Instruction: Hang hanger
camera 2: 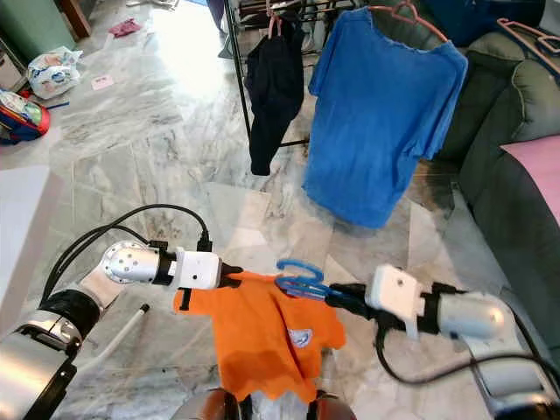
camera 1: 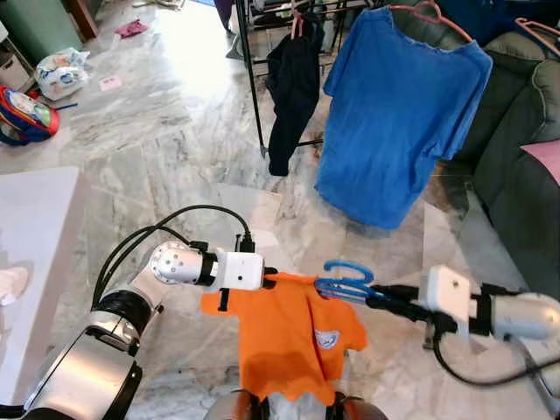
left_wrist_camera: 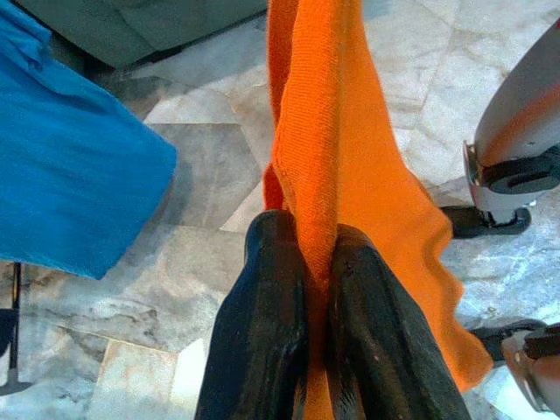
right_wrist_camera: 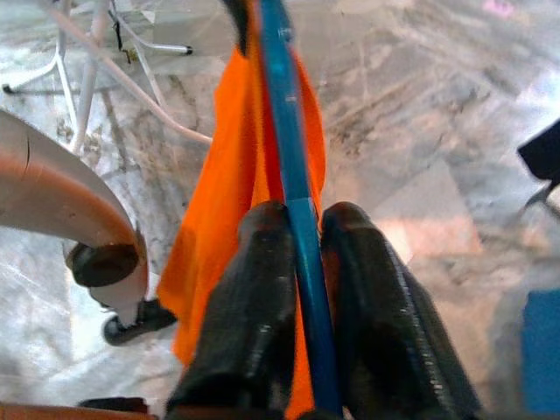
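**Orange shirt held up between both grippers**

Nearest to me, the orange T-shirt [camera 1: 289, 337] with a small printed badge hangs low in front of the robot's body, spread between the two arms. I see the left gripper [camera 1: 269, 280] clamped on the shirt's left shoulder; in the left wrist view its two black fingers [left_wrist_camera: 262, 341] pinch a fold of orange fabric tight between them. I see the right gripper [camera 1: 372, 295] reaching in from the right, closed on the blue plastic hanger [camera 1: 344, 280], whose hook loops up just above the shirt's collar. In the right wrist view the blue bar runs straight between the pressed fingers [right_wrist_camera: 254, 324], with orange cloth draped on both sides of it.

Farther off, across the grey marble floor [camera 1: 166, 149], a black metal clothes rack [camera 1: 249, 70] stands with a dark garment [camera 1: 291, 83] hanging from it on the left and a large blue T-shirt [camera 1: 398, 114] on a pink hanger [camera 1: 429, 15] on the right. A dark green sofa [camera 1: 525, 149] sits along the far right. To the near left I can make out the edge of a white table [camera 1: 39, 245], and a few bags [camera 1: 39, 87] lie on the floor at the far left.
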### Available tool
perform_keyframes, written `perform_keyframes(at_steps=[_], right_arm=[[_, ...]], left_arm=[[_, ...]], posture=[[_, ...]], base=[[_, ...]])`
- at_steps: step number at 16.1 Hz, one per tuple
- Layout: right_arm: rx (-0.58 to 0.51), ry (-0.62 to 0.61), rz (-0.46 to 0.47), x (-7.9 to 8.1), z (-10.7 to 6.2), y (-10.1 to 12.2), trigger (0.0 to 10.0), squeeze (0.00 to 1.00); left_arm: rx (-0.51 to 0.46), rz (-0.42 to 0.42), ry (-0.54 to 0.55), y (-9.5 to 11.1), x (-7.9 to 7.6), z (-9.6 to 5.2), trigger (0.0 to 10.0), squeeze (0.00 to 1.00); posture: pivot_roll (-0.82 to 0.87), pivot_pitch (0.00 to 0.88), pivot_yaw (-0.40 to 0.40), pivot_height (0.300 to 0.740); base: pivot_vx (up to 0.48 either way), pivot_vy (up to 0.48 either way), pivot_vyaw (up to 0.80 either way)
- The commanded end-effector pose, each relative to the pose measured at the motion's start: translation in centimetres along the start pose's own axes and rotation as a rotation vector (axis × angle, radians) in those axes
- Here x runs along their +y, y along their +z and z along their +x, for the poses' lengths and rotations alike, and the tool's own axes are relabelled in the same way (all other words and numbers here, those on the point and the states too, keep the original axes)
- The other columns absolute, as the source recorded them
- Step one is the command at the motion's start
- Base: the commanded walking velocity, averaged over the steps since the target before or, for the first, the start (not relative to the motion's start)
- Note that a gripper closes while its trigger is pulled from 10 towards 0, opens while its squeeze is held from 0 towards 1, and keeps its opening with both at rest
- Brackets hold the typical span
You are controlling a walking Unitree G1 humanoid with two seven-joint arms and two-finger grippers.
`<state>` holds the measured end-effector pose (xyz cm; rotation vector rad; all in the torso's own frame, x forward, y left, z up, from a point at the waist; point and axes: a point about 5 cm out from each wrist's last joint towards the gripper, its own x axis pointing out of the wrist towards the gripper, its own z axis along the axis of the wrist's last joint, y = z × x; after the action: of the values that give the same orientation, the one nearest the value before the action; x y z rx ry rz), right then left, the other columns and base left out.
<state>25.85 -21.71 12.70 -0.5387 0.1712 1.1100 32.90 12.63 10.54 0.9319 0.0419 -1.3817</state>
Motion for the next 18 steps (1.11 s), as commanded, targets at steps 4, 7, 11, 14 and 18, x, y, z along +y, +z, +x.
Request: perform_keyframes(at_steps=[4, 7, 11, 14, 18], right_arm=[[0.094, -0.029, 0.003, -0.6, -0.5, -0.5, 10.0, 1.0], [0.12, -0.048, -0.028, -1.4, -1.4, 0.1, 10.0, 1.0], [0.116, -0.142, -0.073, -3.2, -3.0, 1.2, 10.0, 1.0], [0.128, -0.343, -0.147, -4.9, -4.0, 1.8, 10.0, 1.0], [0.072, -0.653, -0.174, -6.5, -3.7, 2.5, 10.0, 1.0]], left_arm=[[0.03, -0.039, 0.003, -0.7, -0.4, -0.4, 0.0, 0.0], [0.063, -0.065, 0.018, -1.4, -0.3, -1.0, 0.0, 0.0], [0.119, -0.172, 0.127, -2.7, 0.1, -2.3, 0.0, 0.0], [0.132, -0.202, 0.187, -3.0, 0.6, -2.9, 0.0, 0.0], [0.125, -0.246, 0.372, -3.2, 1.9, -3.8, 0.0, 0.0]], posture=[[-0.07, 0.206, 0.101, 0.74], [-0.07, 0.2, 0.1, 0.74], [-0.07, 0.195, 0.1, 0.74], [-0.07, 0.194, 0.101, 0.74], [-0.07, 0.196, 0.102, 0.74]], base=[[0.0, 0.0, 0.0], [0.0, 0.0, 0.0], [0.0, 0.0, 0.0], [0.0, 0.0, 0.0], [0.0, 0.0, 0.0]])
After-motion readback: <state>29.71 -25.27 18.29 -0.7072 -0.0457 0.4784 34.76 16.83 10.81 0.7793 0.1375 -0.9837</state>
